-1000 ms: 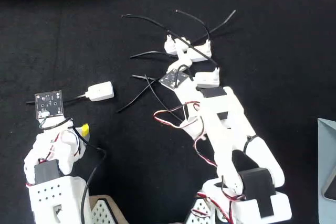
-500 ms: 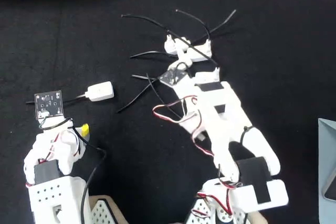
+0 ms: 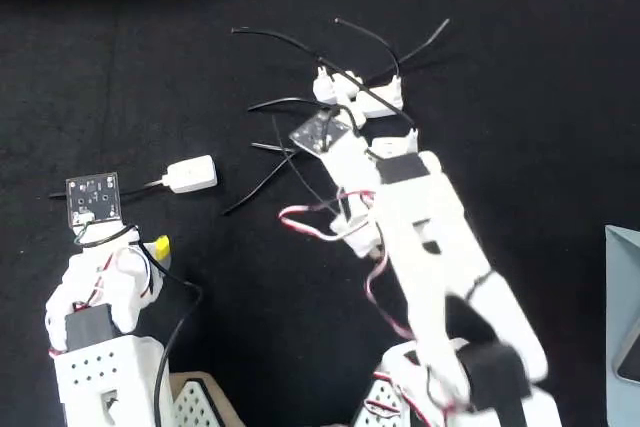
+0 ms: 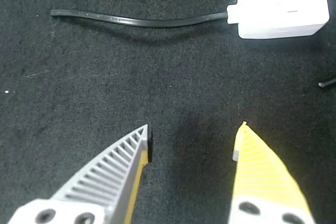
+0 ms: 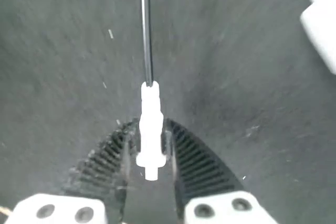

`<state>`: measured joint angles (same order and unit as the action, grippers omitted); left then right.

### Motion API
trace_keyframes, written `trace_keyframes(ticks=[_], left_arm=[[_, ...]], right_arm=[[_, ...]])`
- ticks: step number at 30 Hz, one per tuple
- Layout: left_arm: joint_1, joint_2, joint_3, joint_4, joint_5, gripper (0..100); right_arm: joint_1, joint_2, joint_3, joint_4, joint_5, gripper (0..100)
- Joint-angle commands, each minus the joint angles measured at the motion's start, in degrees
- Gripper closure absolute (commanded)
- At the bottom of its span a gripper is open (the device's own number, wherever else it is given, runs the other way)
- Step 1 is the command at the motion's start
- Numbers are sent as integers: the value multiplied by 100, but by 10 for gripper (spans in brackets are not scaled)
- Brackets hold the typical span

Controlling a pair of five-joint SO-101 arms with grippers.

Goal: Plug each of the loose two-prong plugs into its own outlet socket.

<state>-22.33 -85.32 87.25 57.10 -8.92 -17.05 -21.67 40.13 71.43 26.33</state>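
A white outlet socket (image 3: 190, 174) with a black cable lies on the black table left of centre; its two slots face up in the left wrist view (image 4: 281, 9). My left gripper (image 4: 194, 127) is open just short of it, holding nothing, and its yellow finger (image 3: 160, 246) sits at the lower left of the high view. My right gripper (image 5: 150, 129) is shut on a small white plug (image 5: 149, 114) whose black cable (image 5: 147, 30) runs away from it. The right arm (image 3: 420, 217) stretches to a cluster of white sockets and plugs (image 3: 365, 97) at mid table.
Several loose black cables (image 3: 290, 42) spread around the central cluster. A white block (image 5: 323, 30) lies near the right gripper. A blue-grey box (image 3: 625, 317) sits at the right edge. Open black cloth lies to the far left and far right.
The right arm has pushed farther from its base and slightly left, and its gripper has just shut on the plug. The left arm has not moved.
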Motion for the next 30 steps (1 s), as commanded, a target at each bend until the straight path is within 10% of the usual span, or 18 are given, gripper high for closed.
trace_keyframes(ticks=[1,16,30], left_arm=[[145,-53,-664,-70,79,737],[1833,-53,-1095,-949,1398,741],[2413,-123,-1947,-290,1732,741]], right_arm=[[-457,-919,-303,18,-642,987],[-2725,-2193,268,-1538,-2620,987],[-3068,-2413,1103,-2611,-2734,987]])
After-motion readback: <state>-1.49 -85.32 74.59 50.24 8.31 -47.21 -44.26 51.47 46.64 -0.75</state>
